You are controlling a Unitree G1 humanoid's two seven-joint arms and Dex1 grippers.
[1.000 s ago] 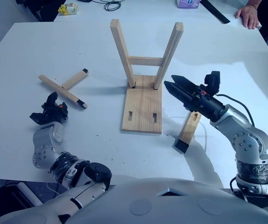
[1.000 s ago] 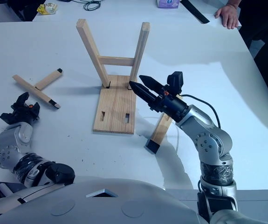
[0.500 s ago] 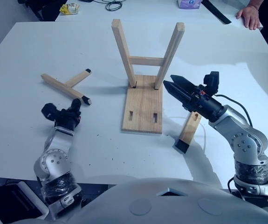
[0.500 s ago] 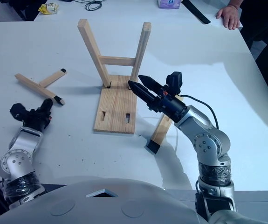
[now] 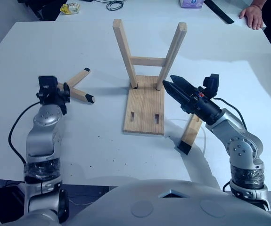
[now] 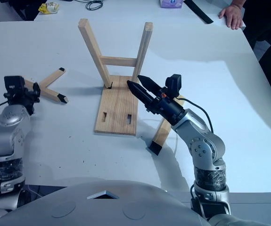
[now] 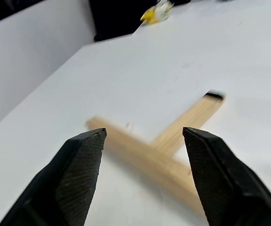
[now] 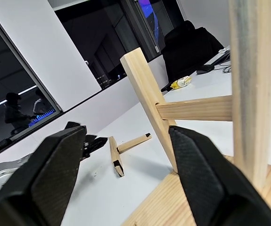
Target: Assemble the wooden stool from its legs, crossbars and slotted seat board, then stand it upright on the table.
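Left arm has swung up from low at the near edge of the surface (image 5: pixel 97 141). Its forearm now stands upright and the left gripper (image 7: pixel 144 133) has come over to the T-shaped leg-and-crossbar piece (image 5: pixel 78 78). Right arm barely eased forward.

The T-piece lies flat on the left of the surface, its long bar just ahead of the left gripper's spread fingers (image 7: pixel 81 162) - no contact visible.

Seat board (image 5: pixel 143 112) lies flat mid-surface, and a two-leg frame (image 5: pixel 147 61) stands upright in its far slots. The right gripper (image 5: pixel 168 80) hovers just beside the base of the frame's right leg, fingers (image 8: pixel 55 165) apart and gripping nothing. Right forearm is stretched low over the surface - a loose leg (image 5: pixel 190 133) lies under it, near the board's right edge.
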